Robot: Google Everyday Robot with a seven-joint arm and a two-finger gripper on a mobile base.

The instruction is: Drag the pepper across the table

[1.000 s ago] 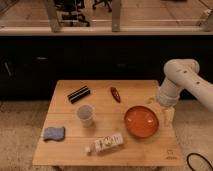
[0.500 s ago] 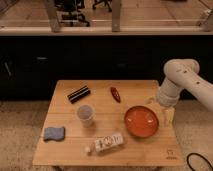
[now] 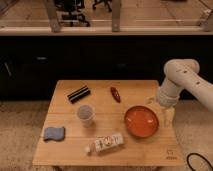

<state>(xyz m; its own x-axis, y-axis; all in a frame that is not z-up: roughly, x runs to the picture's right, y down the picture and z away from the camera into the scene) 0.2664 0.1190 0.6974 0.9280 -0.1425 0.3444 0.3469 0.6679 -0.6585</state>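
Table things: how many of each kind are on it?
Pepper: 1
Black block: 1
Cup: 1
Orange plate: 1
Blue sponge: 1
Bottle: 1
Total: 6
The gripper hangs beside the plate's right edge, at the right side of the table.

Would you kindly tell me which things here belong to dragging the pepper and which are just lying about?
Job: pepper, table, gripper hanging at the table's right edge.
Lying about: orange plate, black block, cup, blue sponge, bottle.

You are looking down on the whole counter (image 3: pixel 67 117) from one raised camera, claw (image 3: pixel 168 116) hanging at its right edge.
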